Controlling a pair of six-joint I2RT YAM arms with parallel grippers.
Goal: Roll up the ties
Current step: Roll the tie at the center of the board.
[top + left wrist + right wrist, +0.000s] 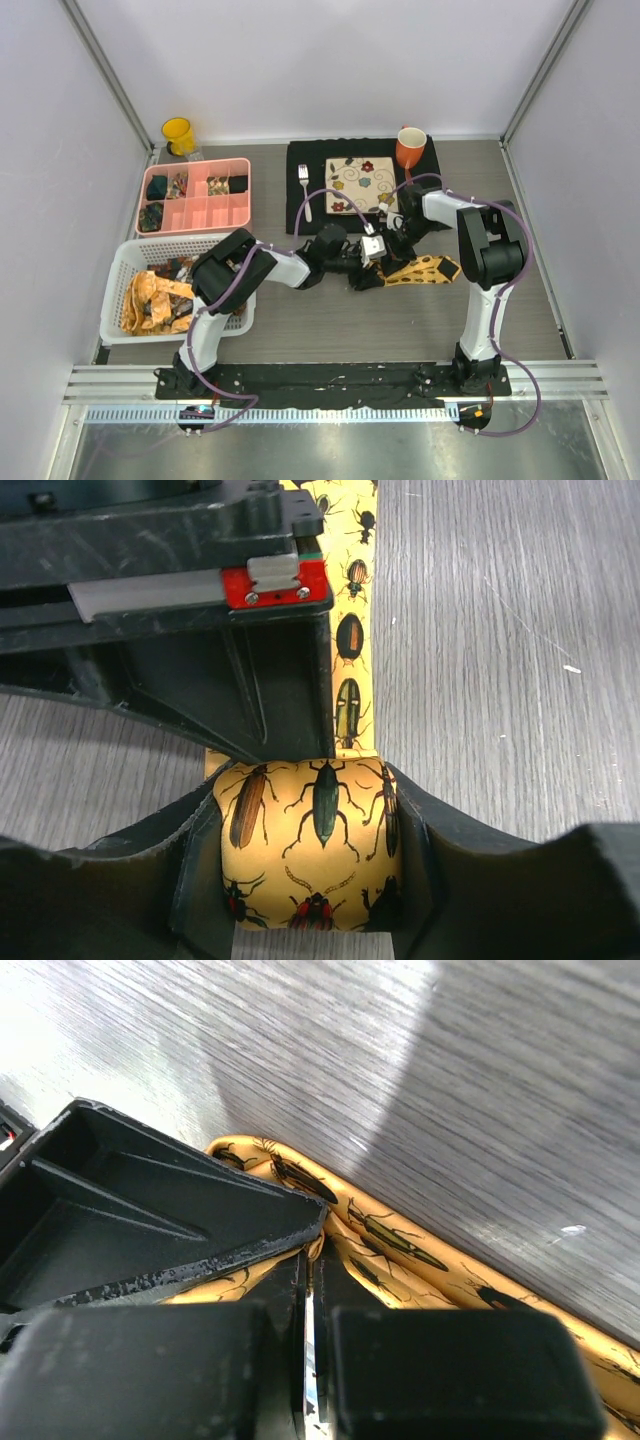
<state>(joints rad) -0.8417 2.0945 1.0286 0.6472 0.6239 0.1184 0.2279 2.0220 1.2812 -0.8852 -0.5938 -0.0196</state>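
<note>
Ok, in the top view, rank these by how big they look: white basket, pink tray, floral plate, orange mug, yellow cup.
1. white basket
2. pink tray
3. floral plate
4. orange mug and yellow cup: they look about alike, so unranked.

Within left hand (pixel 305 880), rolled tie (pixel 312 830)

Left claw (pixel 312 880) is black with red plate (pixel 275 583)

You won't find any writing here — no label, brand or number. Nothing in the three views can be read.
</note>
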